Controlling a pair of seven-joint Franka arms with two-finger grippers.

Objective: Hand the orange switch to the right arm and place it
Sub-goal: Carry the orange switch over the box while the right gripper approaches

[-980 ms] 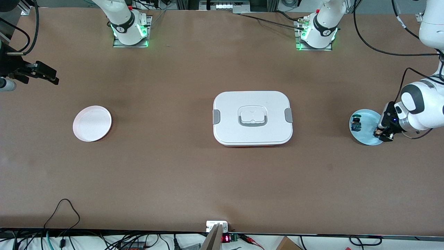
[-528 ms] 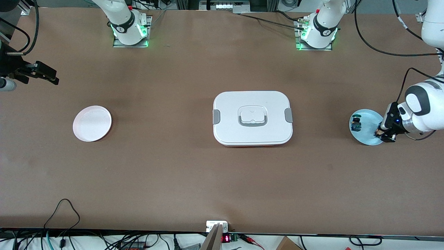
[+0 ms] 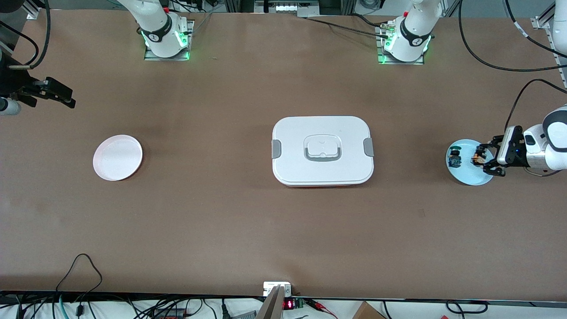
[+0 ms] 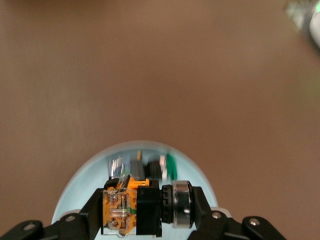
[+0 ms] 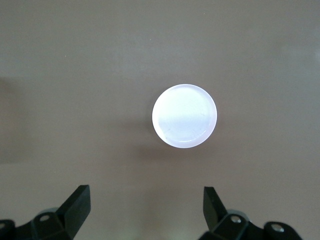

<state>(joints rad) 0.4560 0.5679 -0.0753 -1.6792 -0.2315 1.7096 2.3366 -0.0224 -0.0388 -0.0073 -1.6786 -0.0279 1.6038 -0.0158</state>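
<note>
My left gripper (image 3: 481, 160) is shut on the orange switch (image 3: 477, 157), holding it just above the light blue plate (image 3: 468, 176) at the left arm's end of the table. In the left wrist view the orange switch (image 4: 120, 210) lies crosswise between the fingers (image 4: 202, 202), its black cap and silver ring at one end. My right gripper (image 3: 66, 98) waits open over the right arm's end of the table. In the right wrist view it (image 5: 147, 205) holds nothing and looks down on a pale pink plate (image 5: 184, 116).
A small black part with blue and green (image 3: 455, 158) lies on the light blue plate. A white lidded box (image 3: 322, 150) stands mid-table. The pale pink plate (image 3: 117, 157) lies toward the right arm's end. Cables run along the table edge nearest the camera.
The left gripper has risen from the blue plate's rim and swung level, carrying the orange switch over the plate. The right arm has not moved.
</note>
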